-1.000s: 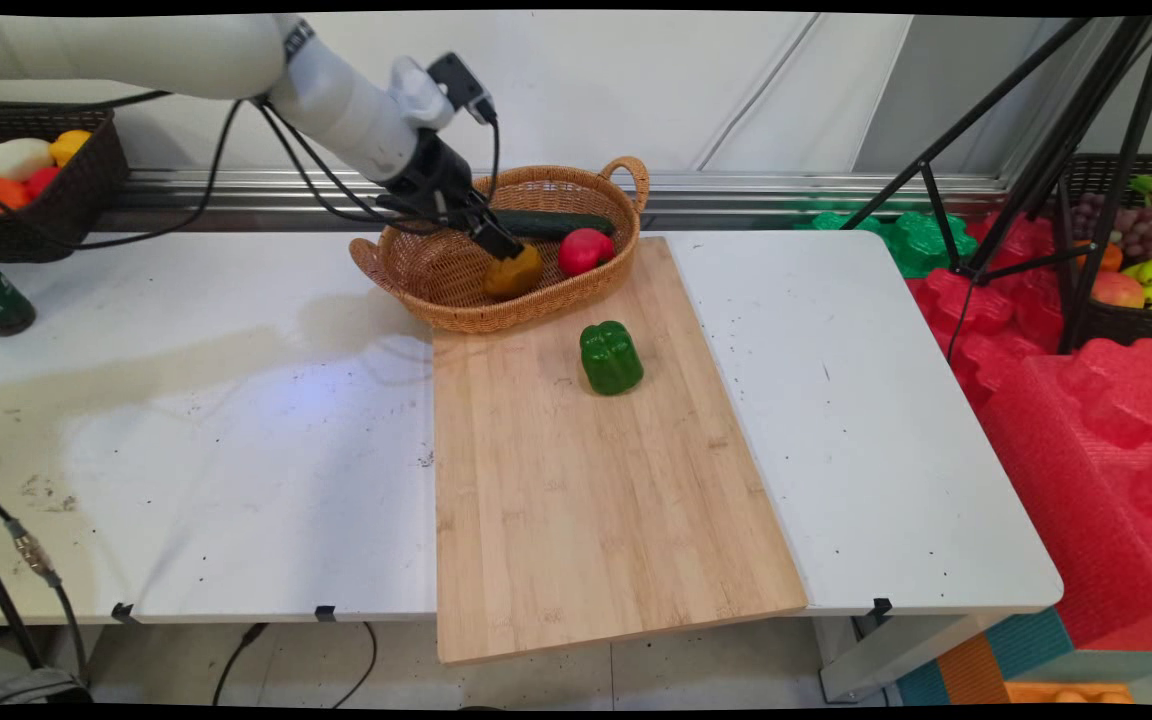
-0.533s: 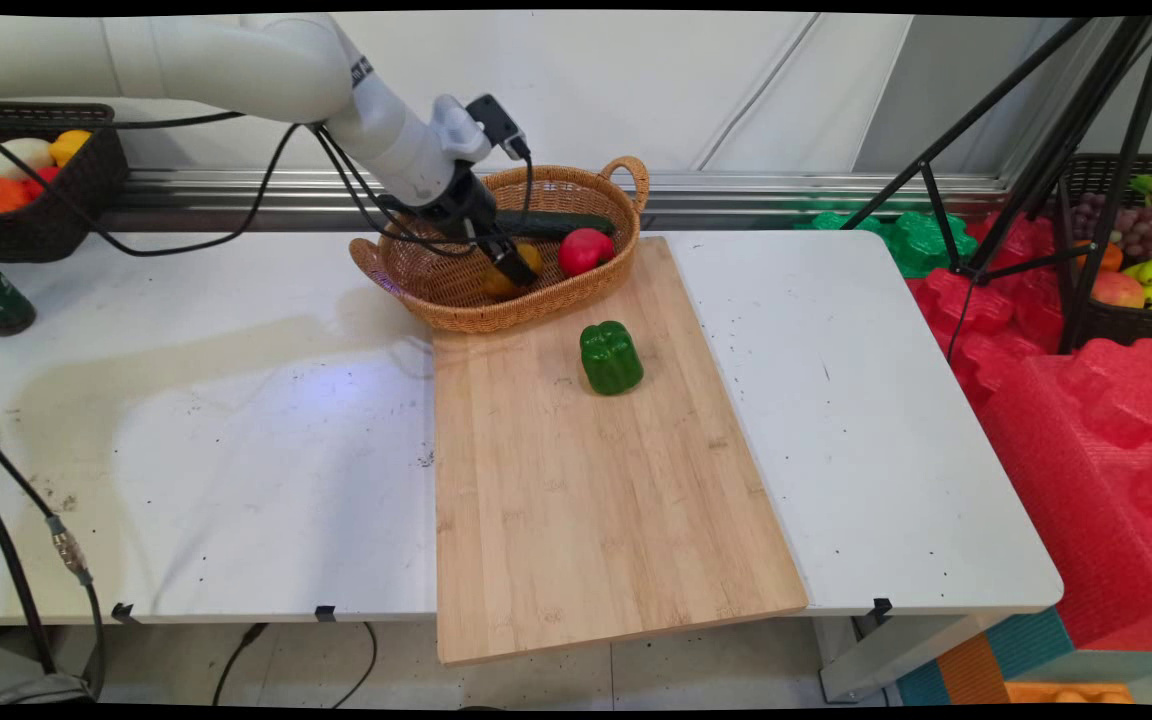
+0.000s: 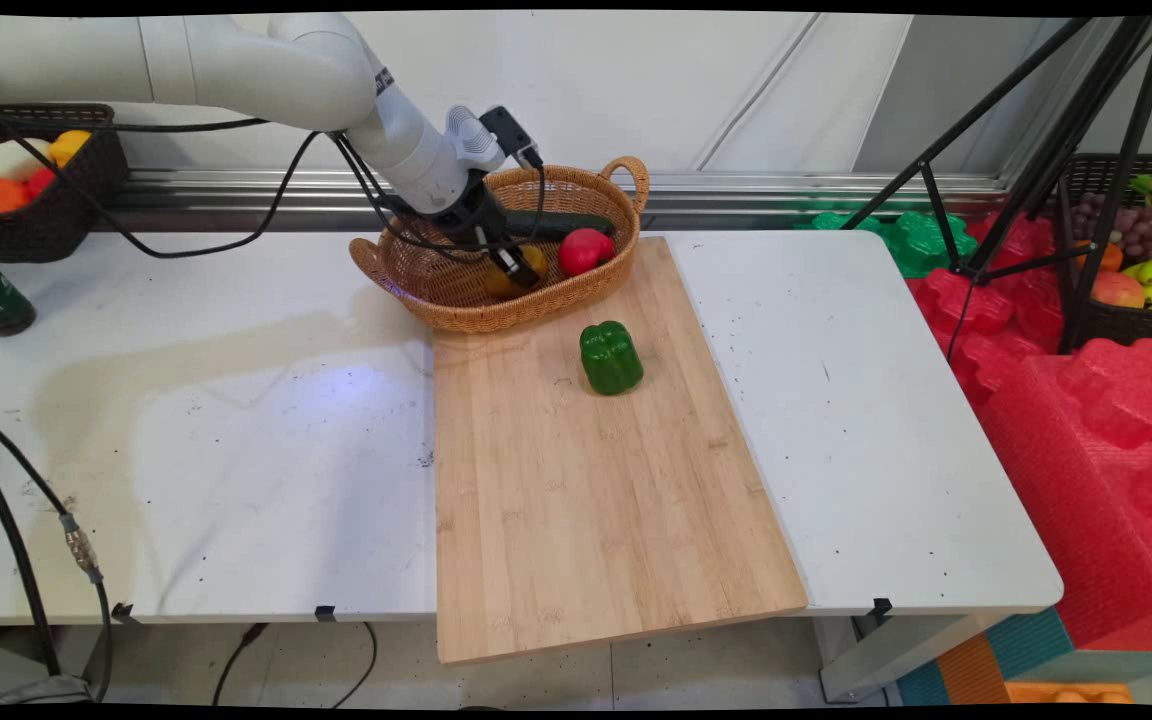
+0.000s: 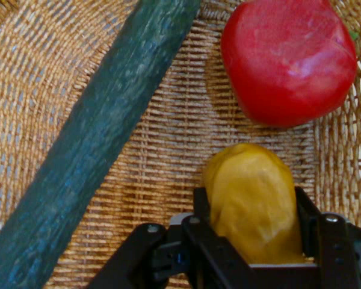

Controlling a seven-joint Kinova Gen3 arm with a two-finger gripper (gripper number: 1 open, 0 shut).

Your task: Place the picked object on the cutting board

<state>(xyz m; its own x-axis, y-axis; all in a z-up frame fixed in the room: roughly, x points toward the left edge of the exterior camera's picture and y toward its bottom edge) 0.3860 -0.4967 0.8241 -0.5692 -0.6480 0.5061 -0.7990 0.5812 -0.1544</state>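
My gripper (image 4: 253, 241) is down inside the wicker basket (image 3: 456, 300), and my two fingers (image 4: 203, 226) are closed on a yellow fruit (image 4: 253, 205). It sits right between my jaws, one finger on each side of it, so I am holding it.

In my hand view, the yellow fruit is long from 6 o'clock to 12 o'clock. That runs the same way my fingers point. Its far end sticks out past my fingertips.

A red fruit (image 4: 289, 60) lies at about 1 o'clock from the yellow one. It is near, with a strip of basket floor showing between them. A long dark green cucumber (image 4: 96, 156) lies off at 9 o'clock, slanting from 7 o'clock up to 1 o'clock. It is not touching my fingers.

In the main view, a green pepper (image 3: 611, 357) stands on the wooden board (image 3: 596, 500), out of the basket at about 5 o'clock from my gripper (image 3: 514, 270).
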